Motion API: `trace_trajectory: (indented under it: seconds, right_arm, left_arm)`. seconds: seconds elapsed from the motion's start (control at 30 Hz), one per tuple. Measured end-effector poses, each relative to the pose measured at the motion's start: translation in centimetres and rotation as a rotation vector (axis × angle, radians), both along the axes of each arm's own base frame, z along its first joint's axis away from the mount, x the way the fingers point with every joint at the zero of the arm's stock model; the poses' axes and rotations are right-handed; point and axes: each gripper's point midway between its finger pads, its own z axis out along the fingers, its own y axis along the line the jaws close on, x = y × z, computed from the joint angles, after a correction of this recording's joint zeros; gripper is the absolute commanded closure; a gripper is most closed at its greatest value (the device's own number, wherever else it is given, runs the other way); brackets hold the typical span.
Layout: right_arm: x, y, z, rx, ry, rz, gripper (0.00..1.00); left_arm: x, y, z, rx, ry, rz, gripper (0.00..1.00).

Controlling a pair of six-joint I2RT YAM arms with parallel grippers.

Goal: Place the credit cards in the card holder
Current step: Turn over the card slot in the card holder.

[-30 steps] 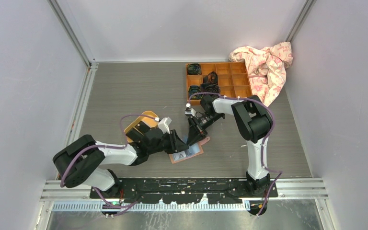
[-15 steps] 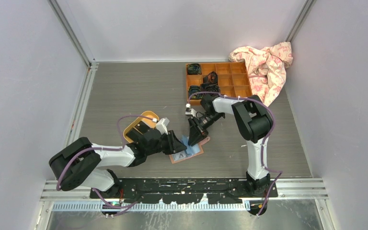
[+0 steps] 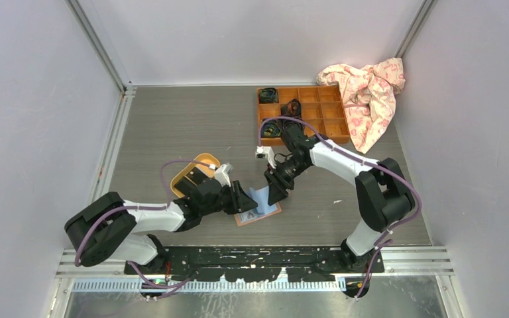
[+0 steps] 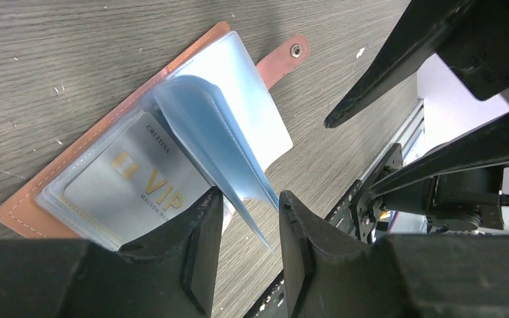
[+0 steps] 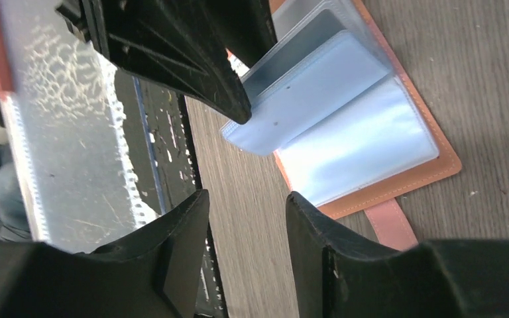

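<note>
The card holder [image 3: 260, 213] lies open on the table, salmon-pink with a snap tab [image 4: 283, 57]. A silvery credit card [image 4: 132, 182] marked VIP sits inside a clear sleeve on its left half. Several bluish sleeves [image 4: 219, 129] stand up from the spine. My left gripper [image 4: 248, 199] is low at the holder's near edge, and the sleeves' lower corner reaches into the gap between its parted jaws without being clamped. My right gripper [image 5: 246, 195] hovers at the holder's right side [image 5: 397, 192], open with only bare table between its fingers. Loose black cards lie in the yellow tray.
A yellow oval tray [image 3: 202, 161] sits behind my left wrist, partly hidden by the arm. At the back right stand an orange-brown wooden compartment box [image 3: 318, 109] holding black items and a crumpled pink patterned cloth [image 3: 368, 89]. Grey walls enclose the table.
My right arm's elbow has swung out to the right, its jaws have spread and it has drawn back slightly from the holder. The blue sleeves now stand up higher. The left gripper has barely moved.
</note>
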Motion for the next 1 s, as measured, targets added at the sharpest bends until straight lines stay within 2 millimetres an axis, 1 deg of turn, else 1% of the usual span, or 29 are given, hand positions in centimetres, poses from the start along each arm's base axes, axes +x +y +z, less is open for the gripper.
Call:
trace_trajectory:
  seconds: [0.07, 0.17, 0.33, 0.47, 0.63, 0.8, 0.87, 1.0]
  right_arm:
    - [-0.4, -0.1, -0.2, 0.006, -0.054, 0.039, 0.47]
    - [-0.8, -0.3, -1.0, 0.000, -0.096, 0.081, 0.47]
    - [-0.6, -0.5, -1.5, -0.008, -0.133, 0.107, 0.47]
    - [-0.5, -0.4, -1.5, -0.002, -0.160, 0.116, 0.47]
    - [-0.4, -0.3, -0.7, 0.019, -0.201, 0.118, 0.48]
    - [-0.3, -0.2, -0.7, 0.024, -0.217, 0.121, 0.49]
    - [-0.2, -0.2, -0.7, 0.024, -0.220, 0.124, 0.49]
    - [-0.2, -0.3, -0.8, 0.024, -0.233, 0.139, 0.49]
  left_arm:
    - [-0.1, 0.1, 0.2, -0.003, -0.004, 0.000, 0.60]
    - [-0.1, 0.4, 0.6, -0.004, -0.011, 0.006, 0.59]
    - [-0.2, 1.0, 0.7, 0.009, -0.017, 0.019, 0.59]
    - [-0.3, 1.4, 0.3, 0.031, -0.018, 0.022, 0.61]
    - [-0.5, 2.0, -0.5, 0.066, -0.006, 0.029, 0.62]
    - [-0.9, 3.5, -1.0, 0.117, -0.004, 0.054, 0.62]
    - [-0.9, 4.3, -0.6, 0.131, -0.020, 0.071, 0.61]
    - [-0.9, 5.7, 1.0, 0.137, -0.071, 0.103, 0.58]
